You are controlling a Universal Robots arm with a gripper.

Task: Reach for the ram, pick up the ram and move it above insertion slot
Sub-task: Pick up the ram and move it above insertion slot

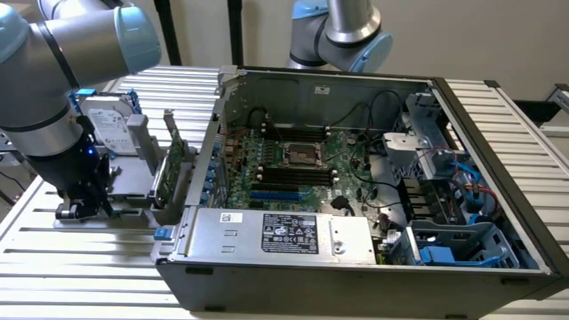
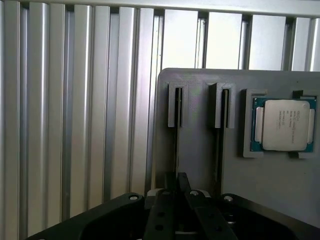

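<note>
case (image 1: 356, 287) 1 | hard drive (image 1: 108, 127) 1 | expansion card (image 1: 176, 157) 1 | processor (image 2: 283, 125) 1

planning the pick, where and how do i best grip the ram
Take the ram by its two flat faces, midway along its length, coming straight down from above. It stands on edge in a groove of the gray holder, its far end in a bracket, so just the top edge is free.

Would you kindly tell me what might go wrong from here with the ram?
The ram sits edge-on in a narrow slot of the grey holder; a gripper set off-centre could tilt or jam it. The processor lies on the same holder and might be jolted. The expansion card stands close by and could be clipped.
</note>
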